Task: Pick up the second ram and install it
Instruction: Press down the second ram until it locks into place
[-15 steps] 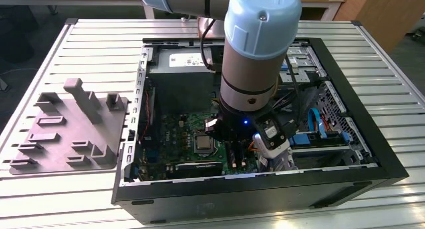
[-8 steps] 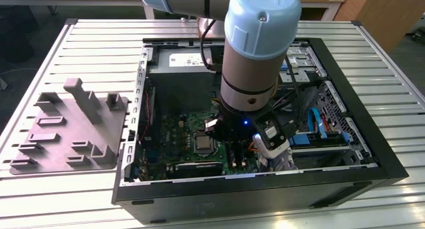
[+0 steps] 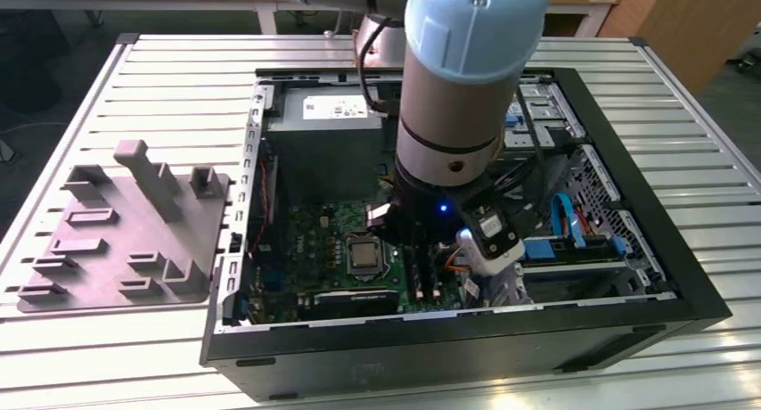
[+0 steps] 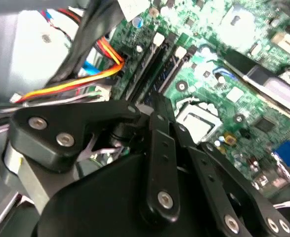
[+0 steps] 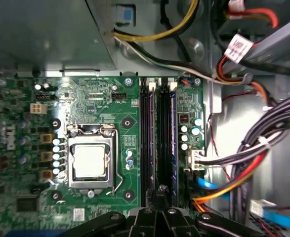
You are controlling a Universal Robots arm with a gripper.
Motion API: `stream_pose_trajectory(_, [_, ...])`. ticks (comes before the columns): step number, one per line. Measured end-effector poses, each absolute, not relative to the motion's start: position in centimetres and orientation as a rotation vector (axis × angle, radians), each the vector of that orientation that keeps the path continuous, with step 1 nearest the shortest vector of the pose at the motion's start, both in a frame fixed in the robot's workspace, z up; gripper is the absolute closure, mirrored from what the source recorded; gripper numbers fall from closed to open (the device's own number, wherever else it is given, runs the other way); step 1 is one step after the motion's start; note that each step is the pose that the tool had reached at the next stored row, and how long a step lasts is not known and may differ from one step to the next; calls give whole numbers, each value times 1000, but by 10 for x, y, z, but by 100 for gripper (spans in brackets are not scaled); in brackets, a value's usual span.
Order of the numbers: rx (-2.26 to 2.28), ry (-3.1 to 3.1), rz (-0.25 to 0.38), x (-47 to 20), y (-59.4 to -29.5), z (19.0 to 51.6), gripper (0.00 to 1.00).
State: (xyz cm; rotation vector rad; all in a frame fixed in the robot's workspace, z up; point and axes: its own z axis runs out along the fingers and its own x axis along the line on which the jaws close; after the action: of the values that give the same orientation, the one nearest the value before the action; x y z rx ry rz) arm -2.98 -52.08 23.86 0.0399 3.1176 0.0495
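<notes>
Inside the case: gripper (image 5: 160, 195) low over the black slot rails (image 5: 147, 133).
Second ram: cannot tell (dark slots).
Pincer state: closed, empty.

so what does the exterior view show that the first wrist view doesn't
Exterior view alone: the slatted metal table, the grey plastic fixture tray on the exterior view's left, the whole open black computer case, and the pale blue and silver robot arm reaching into it.

First wrist view alone: close detail of the long black memory slot rails, the yellow, red and black cable bundle, and the black gripper linkage just over the slot ends.

Both: the green motherboard and the square silver processor socket.
</notes>
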Motion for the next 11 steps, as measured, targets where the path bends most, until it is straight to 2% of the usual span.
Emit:
stream_pose_trajectory(5, [40,3118,49,-30,-521,255,90])
stream_pose_trajectory(11, [40,3118,48,-30,-520,257,90])
